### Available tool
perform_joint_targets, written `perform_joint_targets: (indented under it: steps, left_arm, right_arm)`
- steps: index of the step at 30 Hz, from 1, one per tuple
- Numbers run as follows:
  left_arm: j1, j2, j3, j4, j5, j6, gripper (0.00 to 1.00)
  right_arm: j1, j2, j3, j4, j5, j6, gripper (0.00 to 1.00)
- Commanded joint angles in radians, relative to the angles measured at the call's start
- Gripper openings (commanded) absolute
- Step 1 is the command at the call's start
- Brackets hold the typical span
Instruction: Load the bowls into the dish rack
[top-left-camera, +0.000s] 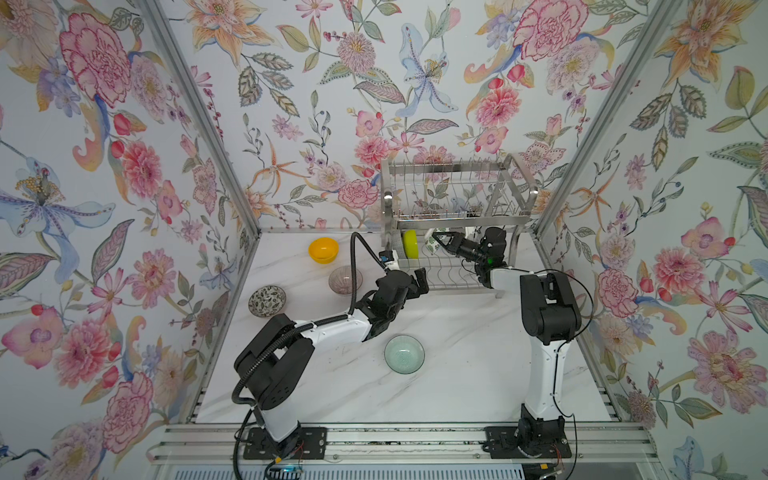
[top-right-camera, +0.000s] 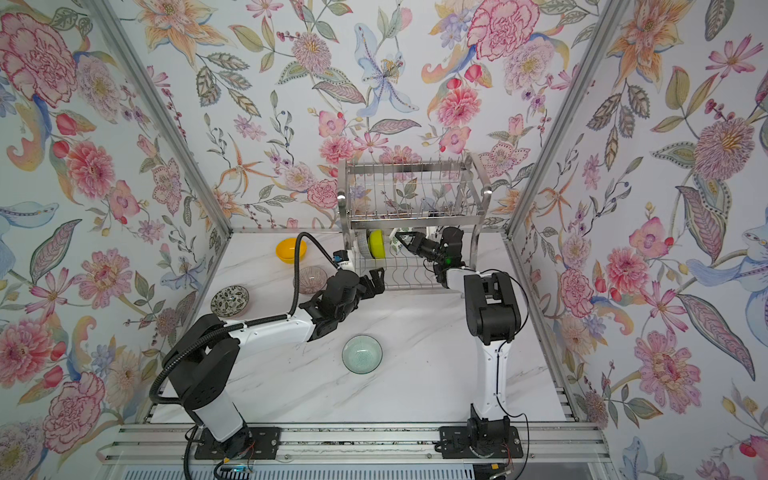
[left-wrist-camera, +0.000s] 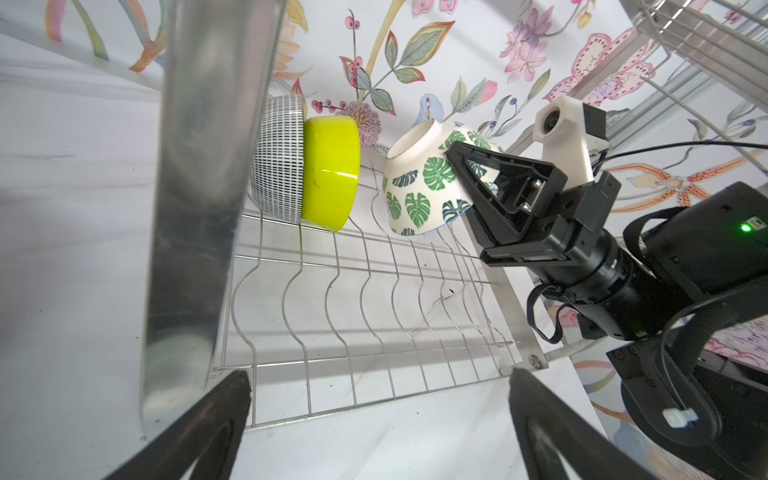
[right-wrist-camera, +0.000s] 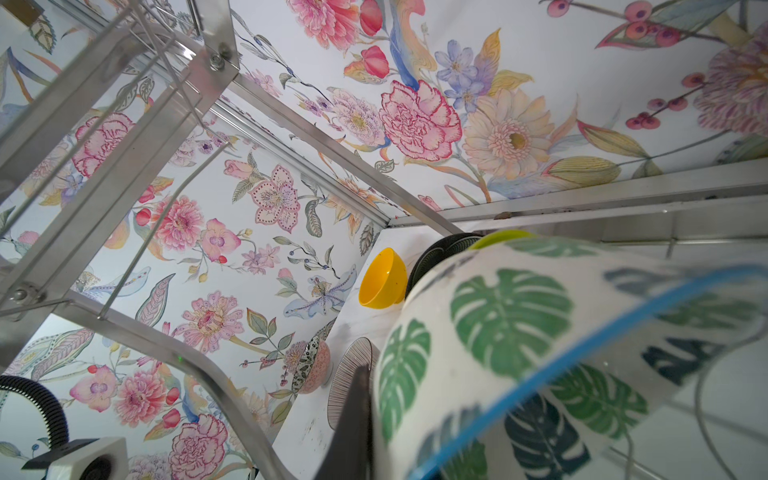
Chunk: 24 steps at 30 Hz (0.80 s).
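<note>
The two-tier steel dish rack (top-left-camera: 457, 195) stands at the back of the table. On its lower tier a black-white speckled bowl (left-wrist-camera: 278, 158) and a lime-green bowl (left-wrist-camera: 330, 170) stand on edge side by side. To their right my right gripper (left-wrist-camera: 453, 153) is shut on the rim of the green-leaf print bowl (left-wrist-camera: 419, 178), which is tilted with its lower edge at the tier's wires. One finger (right-wrist-camera: 353, 415) lies along that bowl's outer wall. My left gripper (left-wrist-camera: 378, 374) is open and empty at the rack's front left corner.
On the marble table (top-left-camera: 457, 374) sit an orange-yellow bowl (top-left-camera: 323, 249), a pinkish ribbed glass bowl (top-left-camera: 343, 280), a dark floral bowl (top-left-camera: 267, 301) and a pale green glass bowl (top-left-camera: 404, 354). A flat rack leg (left-wrist-camera: 187, 208) is close to my left gripper.
</note>
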Motion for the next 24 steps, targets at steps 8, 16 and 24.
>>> perform_joint_targets:
  steps: [8, 16, 24]
  left_arm:
    - [-0.048, 0.034, 0.062, -0.025, -0.151, 0.01, 0.99]
    - [-0.048, 0.031, 0.065, -0.027, -0.165, 0.045, 0.99]
    - [-0.049, 0.035, 0.068, -0.028, -0.171, 0.061, 0.99]
  right_arm:
    - [-0.002, 0.113, 0.159, 0.099, -0.06, 0.075, 0.0]
    - [0.005, 0.189, 0.236, 0.113, -0.067, 0.114, 0.0]
    - [0.019, 0.24, 0.3, 0.11, -0.061, 0.126, 0.0]
